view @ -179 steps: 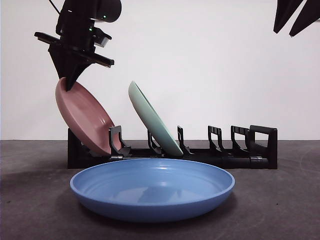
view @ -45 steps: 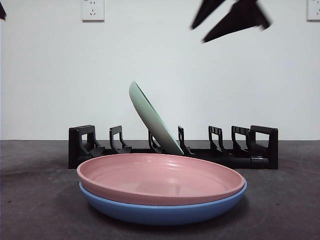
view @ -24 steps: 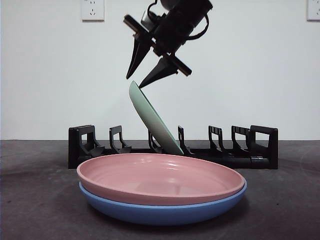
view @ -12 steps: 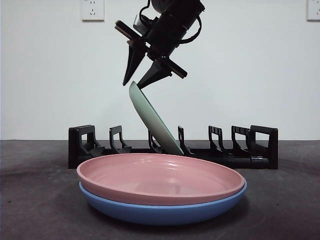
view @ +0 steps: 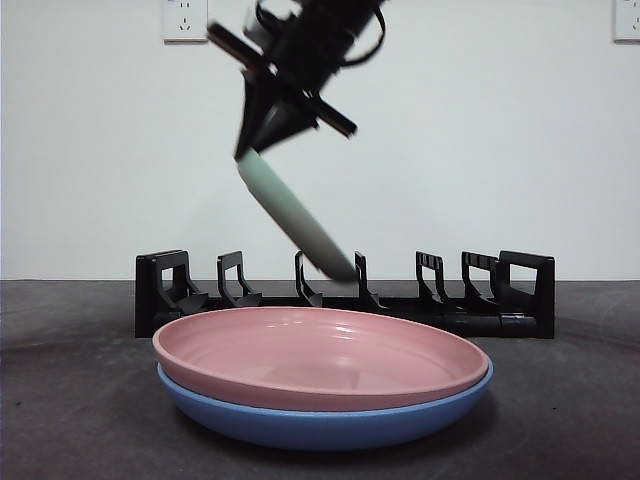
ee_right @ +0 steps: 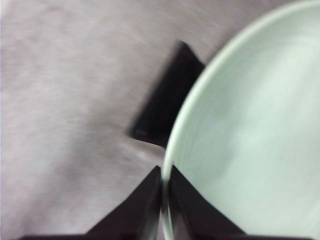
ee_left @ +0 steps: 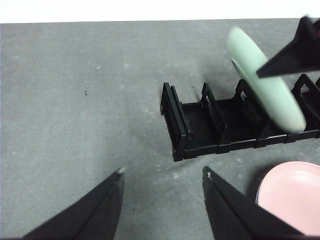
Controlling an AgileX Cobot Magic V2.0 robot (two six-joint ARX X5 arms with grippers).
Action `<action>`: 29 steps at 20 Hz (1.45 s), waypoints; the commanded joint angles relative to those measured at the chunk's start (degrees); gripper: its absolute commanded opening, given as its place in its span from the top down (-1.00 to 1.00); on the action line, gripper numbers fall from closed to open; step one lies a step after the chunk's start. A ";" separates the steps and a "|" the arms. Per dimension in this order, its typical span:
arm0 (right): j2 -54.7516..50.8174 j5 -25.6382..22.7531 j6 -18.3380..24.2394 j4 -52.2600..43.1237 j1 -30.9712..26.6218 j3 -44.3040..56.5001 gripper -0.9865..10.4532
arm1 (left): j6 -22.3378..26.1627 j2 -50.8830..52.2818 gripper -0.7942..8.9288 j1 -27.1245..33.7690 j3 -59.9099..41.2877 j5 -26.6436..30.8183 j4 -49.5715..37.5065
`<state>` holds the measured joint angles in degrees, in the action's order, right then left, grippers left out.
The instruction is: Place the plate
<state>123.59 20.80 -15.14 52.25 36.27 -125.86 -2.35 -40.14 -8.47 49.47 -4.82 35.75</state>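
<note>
The right gripper [view: 262, 140] is clamped on the green plate [view: 295, 215] rim, above the rack [view: 345, 300]; I'd lift clear before swinging toward the pink plate [view: 320, 355]. Left gripper [ee_left: 162, 175] waits, fingers apart.

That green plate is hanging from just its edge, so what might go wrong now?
The right gripper pinches only the upper rim of the green plate, which hangs tilted and blurred with motion, so it might slip or swing. Its lower edge is just above the black rack and might catch on a divider. If dropped, it would likely fall back onto the rack.
</note>
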 commanded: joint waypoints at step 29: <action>-21.03 -25.09 24.26 7.93 14.99 -14.93 0.81 | -0.31 -0.22 0.32 0.07 0.74 -0.09 -1.03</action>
<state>102.08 -4.21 8.73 60.66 50.63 -139.33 -2.52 -40.14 -8.47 49.47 -4.82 35.40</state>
